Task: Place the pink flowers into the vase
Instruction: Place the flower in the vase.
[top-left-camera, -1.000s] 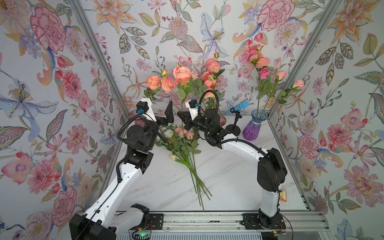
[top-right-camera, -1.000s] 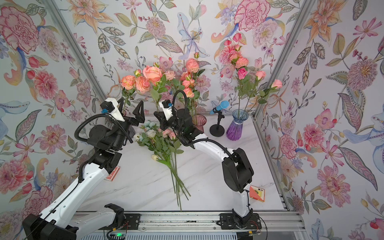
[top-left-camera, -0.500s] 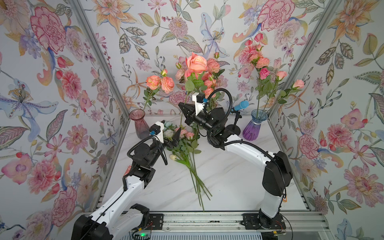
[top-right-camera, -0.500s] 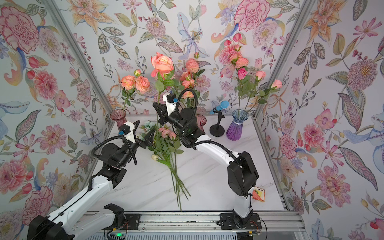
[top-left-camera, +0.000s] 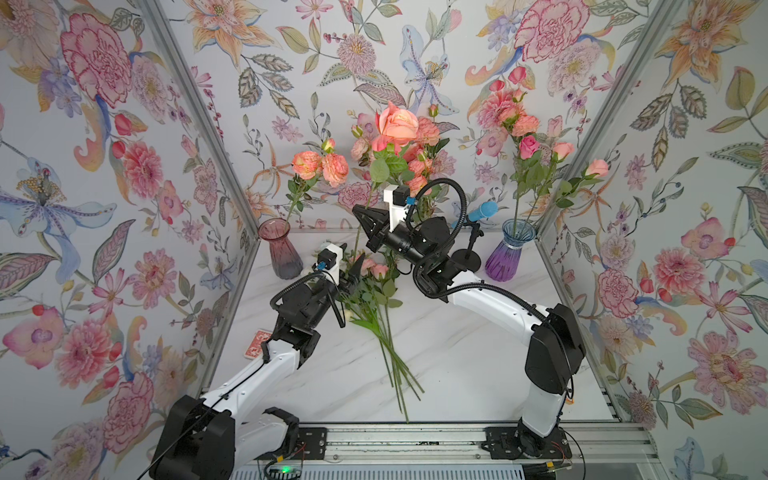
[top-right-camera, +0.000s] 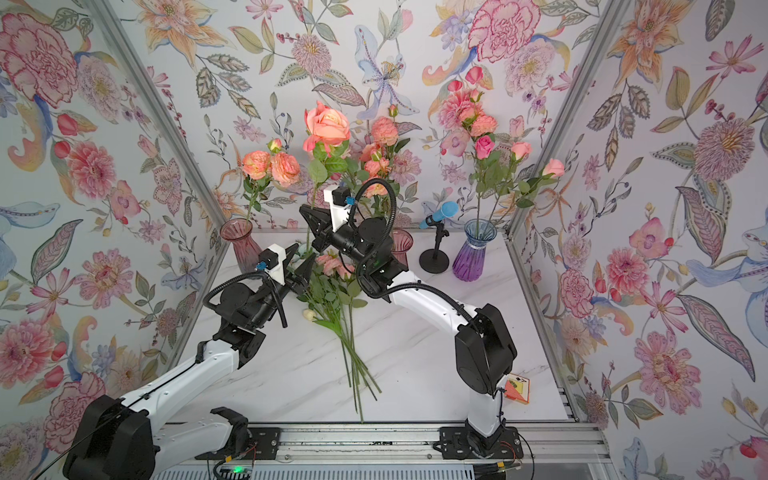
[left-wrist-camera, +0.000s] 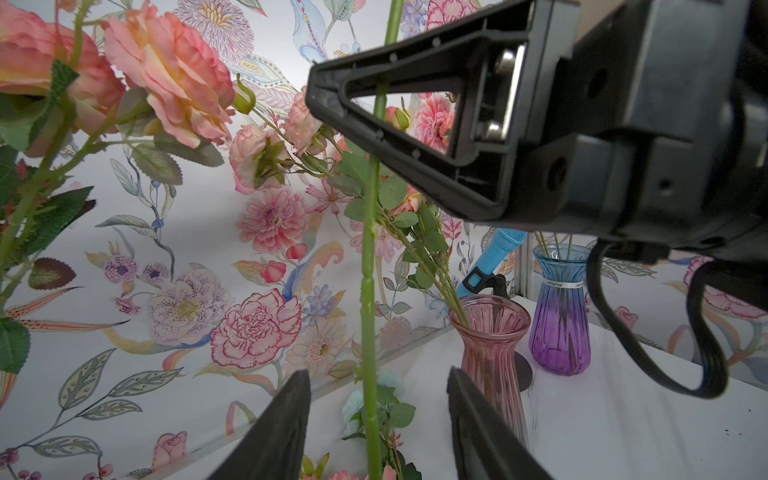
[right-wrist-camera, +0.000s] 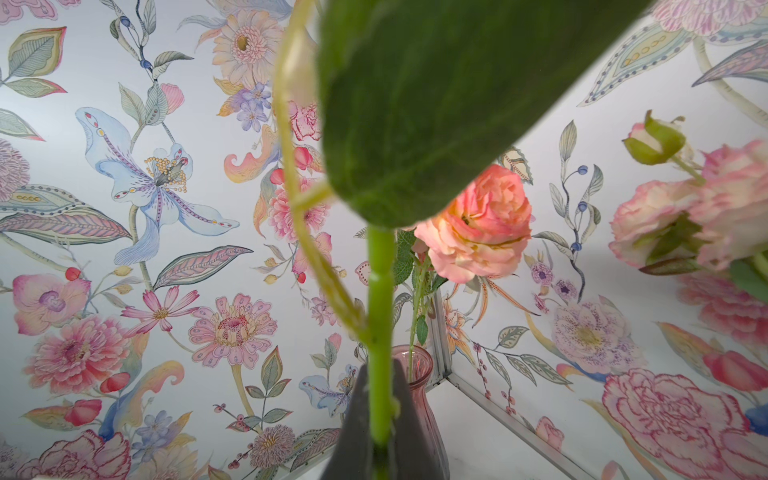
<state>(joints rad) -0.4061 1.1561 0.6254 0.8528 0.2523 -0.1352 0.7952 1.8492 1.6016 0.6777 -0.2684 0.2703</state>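
**Handover of one stem above the middle of the desk (top-left-camera: 457, 365).** The right gripper (top-left-camera: 360, 212) is clamped on the green stem of a salmon rose (top-left-camera: 397, 122). The rose is held upright, with its bloom high near the rear edge. Lower on the same stem, the left gripper (top-right-camera: 300, 262) has its jaws apart, one on either side. The left wrist view shows a gap on both sides, so it grips nothing.

The loose stems (top-left-camera: 374, 299), pink mixed with pale blue, lie heaped at the desk's centre with their cut ends toward the front edge. Three filled vases stand at the rear:
- a rose-tinted vase (top-left-camera: 280, 249) in the rear left corner;
- a second rose-tinted vase (top-right-camera: 401, 245) at mid rear edge, behind the right arm;
- a purple vase (top-left-camera: 509, 253) near the rear right corner, with a microphone (top-left-camera: 478, 212) just beside it.

Which vase is meant for this rose cannot be told.

**Likely hazards:**
- **(a) Early release.** If the upper grip lets go before the lower jaws clamp, the top-heavy rose would tip onto the heap.
- **(b) Off-centre closing.** Jaws that meet to one side would bend the thin stem or push it aside.
- **(c) Low hold.** With the bloom far above the grip, the stem may pivot, and the cut end could miss a narrow neck.
- **(d) Nearness to the heap.** The lower jaws sit just above it and could pinch a neighbouring leaf and drag it along.
- **(e) Snagging.** Leaves may catch on blooms already standing in a vase and rock it.
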